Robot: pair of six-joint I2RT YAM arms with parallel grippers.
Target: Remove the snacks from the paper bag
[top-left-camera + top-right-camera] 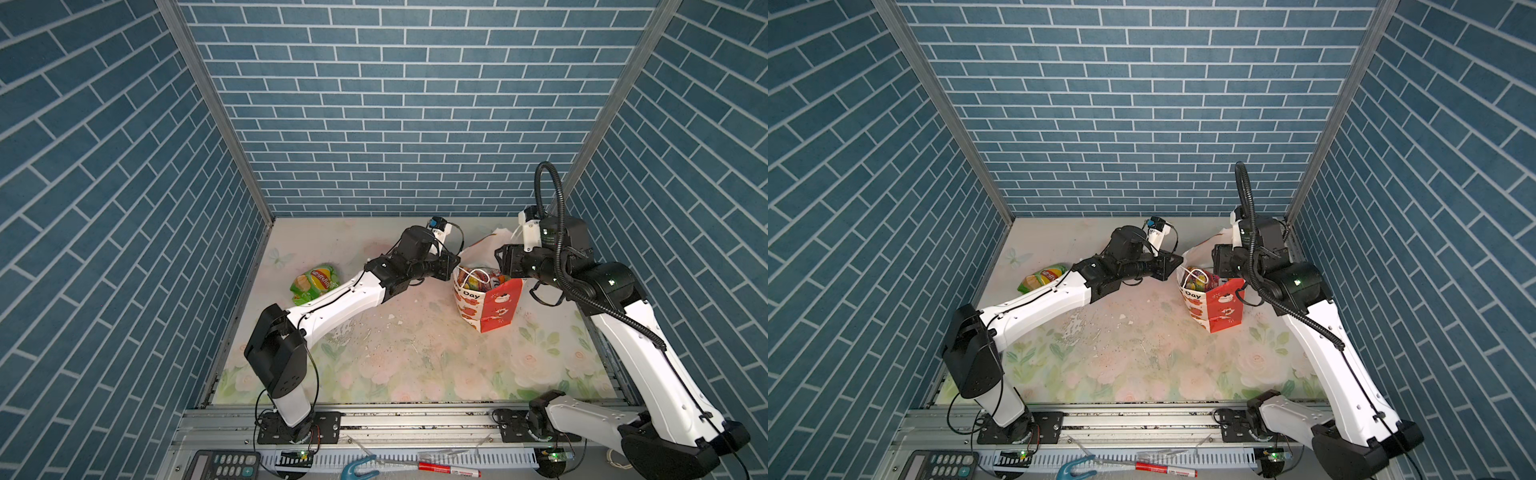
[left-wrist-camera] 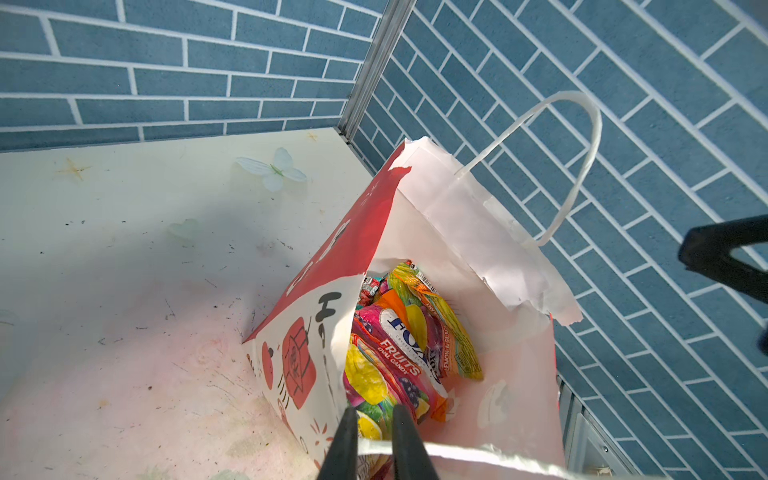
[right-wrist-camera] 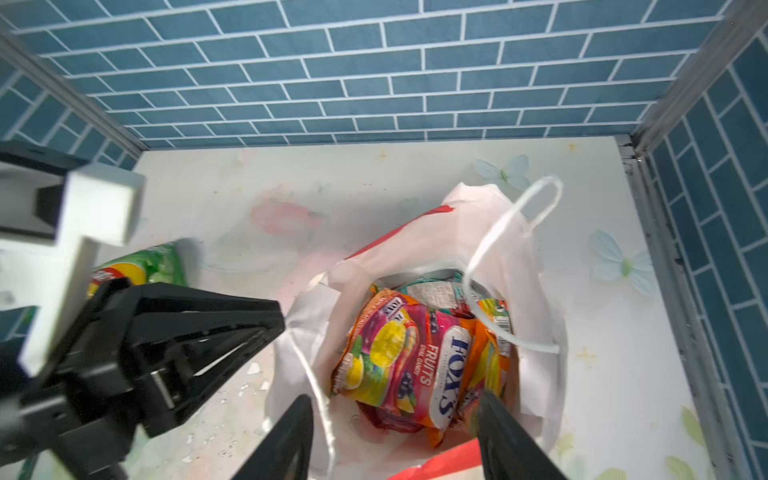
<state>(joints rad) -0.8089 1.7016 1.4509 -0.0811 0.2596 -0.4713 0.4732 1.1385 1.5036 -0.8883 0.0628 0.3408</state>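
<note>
Right jaws wide, left jaws barely apart, over FOX'S packet [image 3: 415,365] in paper bag [image 3: 415,249]

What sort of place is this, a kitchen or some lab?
Probably a robot test booth, not a home: blue brick-print wall panels box in a flowered tabletop, and two white-and-black robot arms are bolted to a grey metal rail.

Twice from high in front, looking down over the whole table [image 1: 415,353]; close from both wrists, down into the same paper bag [image 2: 465,216].

red-and-white paper bag [image 1: 498,307], green packet [image 1: 314,284]
</note>
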